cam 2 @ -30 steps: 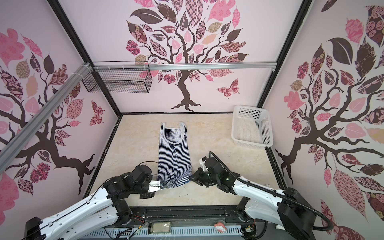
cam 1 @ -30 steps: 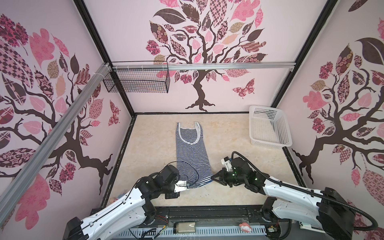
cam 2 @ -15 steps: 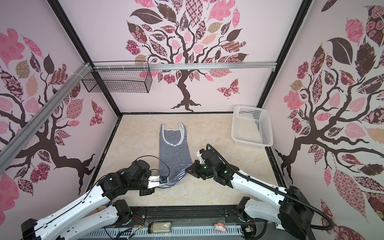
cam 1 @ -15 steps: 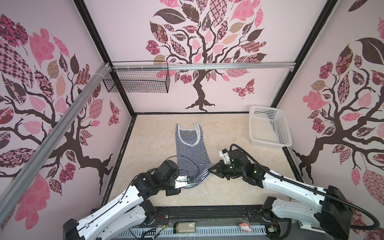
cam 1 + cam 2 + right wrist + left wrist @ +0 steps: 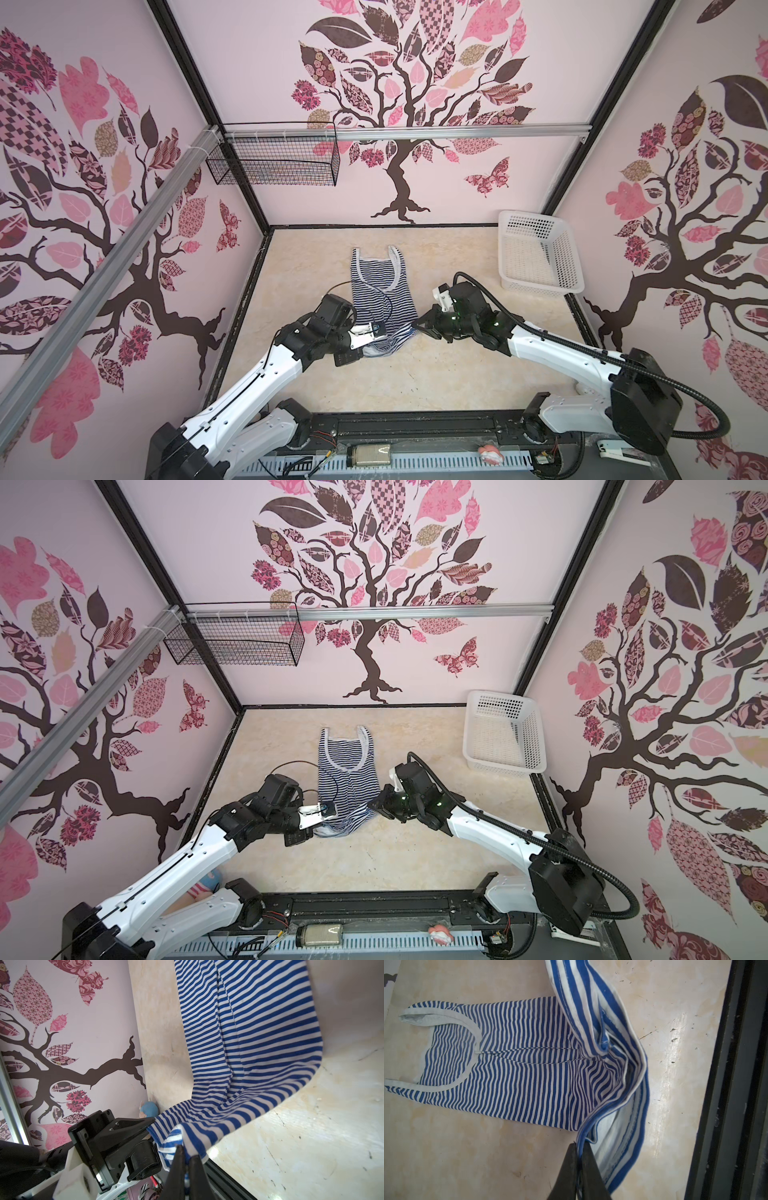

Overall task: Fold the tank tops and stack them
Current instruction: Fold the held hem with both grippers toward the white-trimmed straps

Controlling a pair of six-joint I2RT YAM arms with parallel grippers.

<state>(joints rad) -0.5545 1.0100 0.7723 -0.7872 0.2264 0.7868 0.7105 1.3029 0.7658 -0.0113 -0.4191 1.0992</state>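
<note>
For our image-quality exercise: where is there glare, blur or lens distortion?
Left wrist: glare streaks the table beside the sharp tank top. Right wrist: cloth nearest the right gripper is blurred. In both top views the frame posts splay outward, wide-angle distortion.

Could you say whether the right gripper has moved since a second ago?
Yes. The right gripper, shut on the hem of the tank top, has moved away from the front rail, toward the back wall.

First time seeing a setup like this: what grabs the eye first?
A blue striped tank top lies on the table, its near hem lifted and pinched at each corner by the left hand and the right hand. Big pink tree decals cover the walls, and a white basket sits in the far right corner.
</note>
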